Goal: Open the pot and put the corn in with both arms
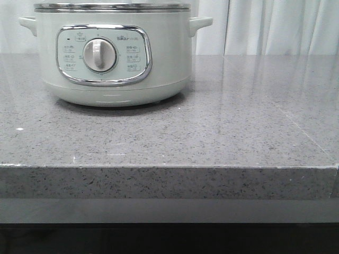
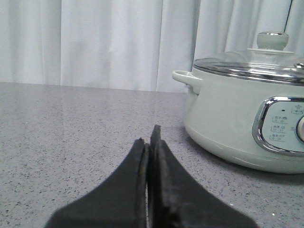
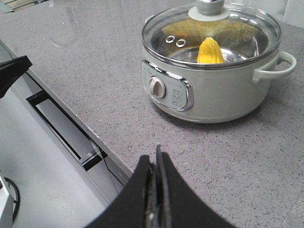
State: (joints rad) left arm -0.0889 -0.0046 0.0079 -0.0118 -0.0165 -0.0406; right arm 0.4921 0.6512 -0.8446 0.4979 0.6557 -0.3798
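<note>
Already the corn [image 3: 210, 51] sits inside the pot [image 1: 114, 55], seen through the glass lid [image 3: 211, 35], which is on the rim. Judging by this, the task looks finished. Both the left hand [image 2: 151, 142] and right hand [image 3: 154, 164] are clenched, empty, well apart from the pot on the grey tabletop [image 1: 238, 132]. White curtains [image 2: 104, 42] hang behind; nothing obstructs.
</note>
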